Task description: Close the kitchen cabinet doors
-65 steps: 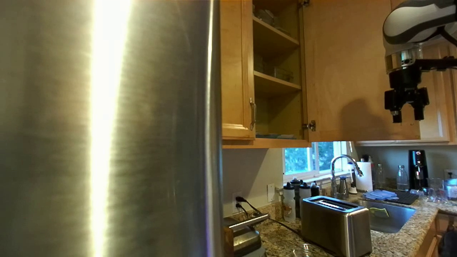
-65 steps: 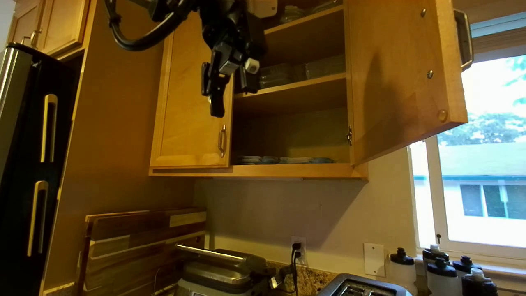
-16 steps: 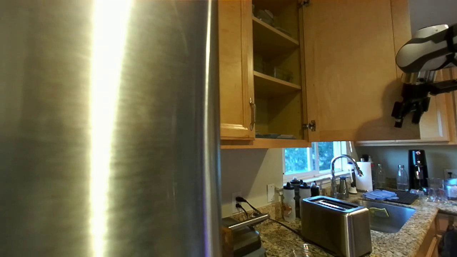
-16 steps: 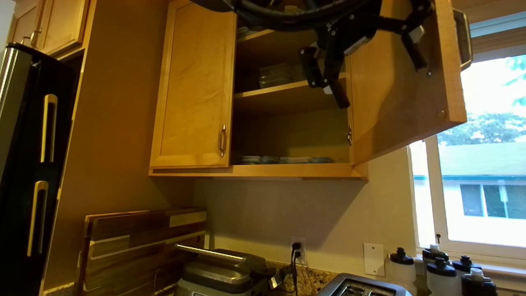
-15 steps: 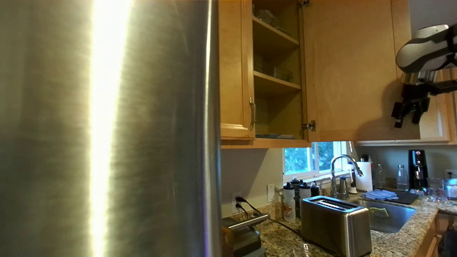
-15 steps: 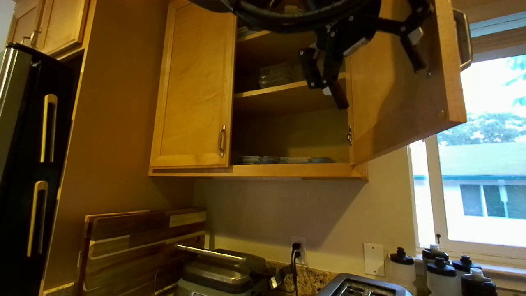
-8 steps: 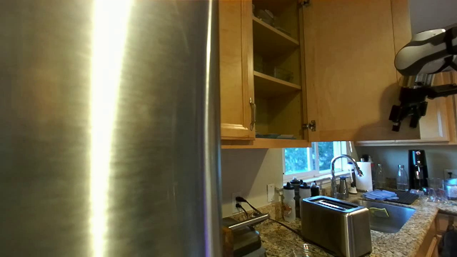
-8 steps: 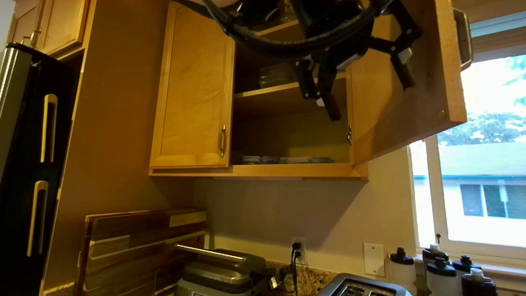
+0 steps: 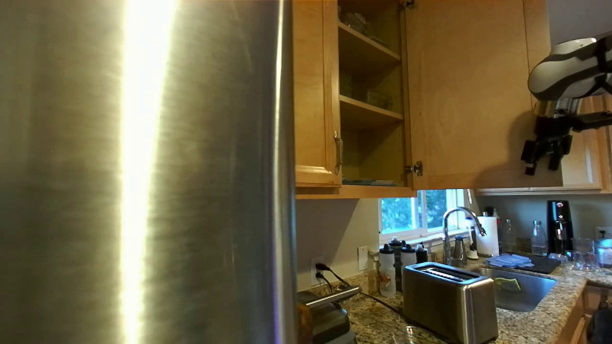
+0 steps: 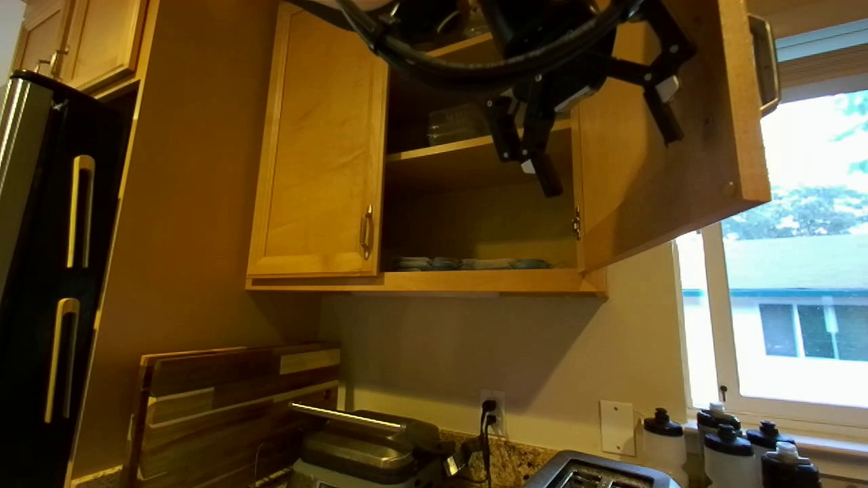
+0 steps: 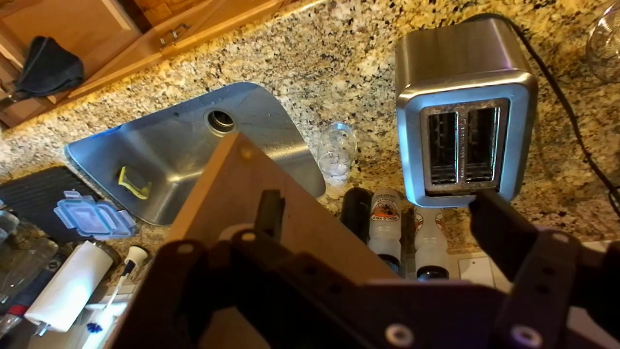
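Arm [image 9: 568, 71] moved sideways, far right of an exterior view, versus four seconds back. Cabinet [image 10: 488, 280] has a shut door [image 10: 322, 156] left of centre, open door [image 9: 468, 95] upper right. Gripper [image 10: 614, 167], fingers [image 10: 549, 177] wide and holding nothing, hangs by the open one, probably after its edge since shoving its inner face only opens it more. Clear containers [image 10: 456, 125] inside, contents unreadable.

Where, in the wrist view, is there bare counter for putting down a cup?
Bare granite is bordered by sink, toaster and glass; a narrower strip lies between toaster and cord. Crowded: bottles near the toaster; lids and mat beside the sink.
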Controlling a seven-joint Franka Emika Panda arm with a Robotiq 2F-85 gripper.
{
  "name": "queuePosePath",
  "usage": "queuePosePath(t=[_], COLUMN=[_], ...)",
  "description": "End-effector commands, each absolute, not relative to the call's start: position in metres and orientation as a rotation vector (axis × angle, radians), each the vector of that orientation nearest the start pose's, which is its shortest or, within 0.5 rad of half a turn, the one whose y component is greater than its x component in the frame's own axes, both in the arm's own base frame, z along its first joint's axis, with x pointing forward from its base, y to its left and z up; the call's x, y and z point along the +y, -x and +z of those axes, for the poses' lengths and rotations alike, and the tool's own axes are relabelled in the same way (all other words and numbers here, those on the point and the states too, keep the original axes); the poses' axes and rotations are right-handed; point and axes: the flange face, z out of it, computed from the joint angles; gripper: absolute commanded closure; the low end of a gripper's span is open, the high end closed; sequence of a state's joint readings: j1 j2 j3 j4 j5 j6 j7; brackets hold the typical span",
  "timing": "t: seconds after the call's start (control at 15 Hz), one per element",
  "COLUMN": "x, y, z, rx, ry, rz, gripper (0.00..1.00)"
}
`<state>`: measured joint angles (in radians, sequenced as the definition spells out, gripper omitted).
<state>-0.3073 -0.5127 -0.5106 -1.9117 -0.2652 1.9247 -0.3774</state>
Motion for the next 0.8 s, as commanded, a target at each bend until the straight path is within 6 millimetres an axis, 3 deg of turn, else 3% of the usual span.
queuePosePath(t=[0.0,0.27,0.47,0.73], x=[-0.3736,-0.3683,-0.3659,-0.3740], y=[-0.2228,-0.2155,-0.2230,-0.2210], z=[0.7173,0.7236,0.7246,0.7204], rx=[0.675,0.660,0.645,0.536], ry=[3.326,3.372,3.392,3.396], rz=[-0.662,-0.662,-0.665,-0.626], gripper=[0.00,0.00,0.00,0.00])
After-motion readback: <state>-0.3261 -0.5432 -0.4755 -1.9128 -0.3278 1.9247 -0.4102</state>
